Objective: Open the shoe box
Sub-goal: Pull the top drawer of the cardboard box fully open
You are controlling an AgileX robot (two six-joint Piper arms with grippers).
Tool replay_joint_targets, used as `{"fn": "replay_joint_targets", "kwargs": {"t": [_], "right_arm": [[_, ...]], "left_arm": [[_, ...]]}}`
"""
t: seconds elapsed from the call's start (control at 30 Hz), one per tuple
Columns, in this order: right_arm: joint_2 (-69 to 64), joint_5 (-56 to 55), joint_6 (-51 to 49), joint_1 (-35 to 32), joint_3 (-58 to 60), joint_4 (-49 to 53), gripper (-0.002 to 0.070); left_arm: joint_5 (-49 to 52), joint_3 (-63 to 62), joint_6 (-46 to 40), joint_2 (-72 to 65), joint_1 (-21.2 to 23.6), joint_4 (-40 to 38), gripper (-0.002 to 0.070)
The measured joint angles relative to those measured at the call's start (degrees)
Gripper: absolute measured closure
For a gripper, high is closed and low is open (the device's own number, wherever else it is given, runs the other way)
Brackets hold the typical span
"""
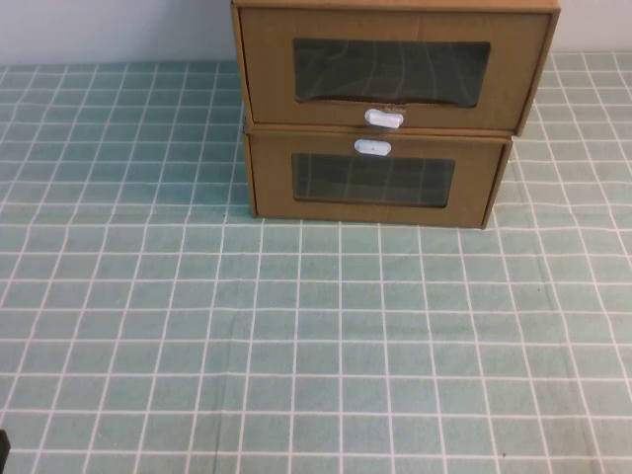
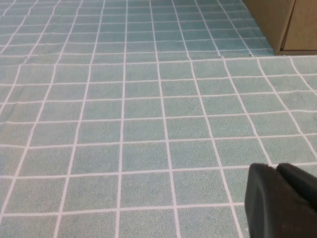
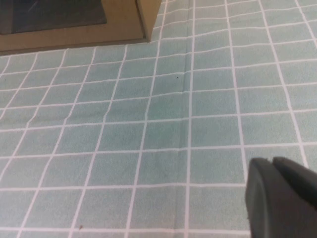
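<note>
at the near side of the table, the left gripper (image 2: 276, 171) hangs above the tablecloth (image 1: 296, 346). its two black fingers are pressed together with nothing between them. the right gripper (image 3: 273, 163) hangs above the cloth on the right side in the same condition: jaws closed, empty. both grippers are well apart from the boxes.

the cloth is green with a white grid and covers the whole table.

at the far centre, two brown cardboard shoe boxes stand stacked, fronts facing the robot. the lower shoe box (image 1: 272, 183) rests on the cloth. the upper shoe box (image 1: 265, 69) sits directly on top of it. each front has a dark window and a small white handle. the lower handle (image 1: 372, 148) sits just above the lower window (image 1: 372, 180). the upper handle (image 1: 383, 118) sits just below the upper window (image 1: 391, 71). the two handles lie close together, one above the other. both fronts are closed.
</note>
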State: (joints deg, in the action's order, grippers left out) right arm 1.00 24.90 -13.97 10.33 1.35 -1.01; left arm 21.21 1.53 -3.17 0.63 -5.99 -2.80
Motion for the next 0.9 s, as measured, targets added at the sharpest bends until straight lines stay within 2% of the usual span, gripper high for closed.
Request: {"fn": "replay_joint_targets", "kwargs": {"t": [0.9], "right_arm": [[0.00,-0.11,0.00,0.00,0.00,2.57,0.0689]], "left_arm": [[-1.47,0.00,0.00,0.00,0.00,0.22,0.0680]]}}
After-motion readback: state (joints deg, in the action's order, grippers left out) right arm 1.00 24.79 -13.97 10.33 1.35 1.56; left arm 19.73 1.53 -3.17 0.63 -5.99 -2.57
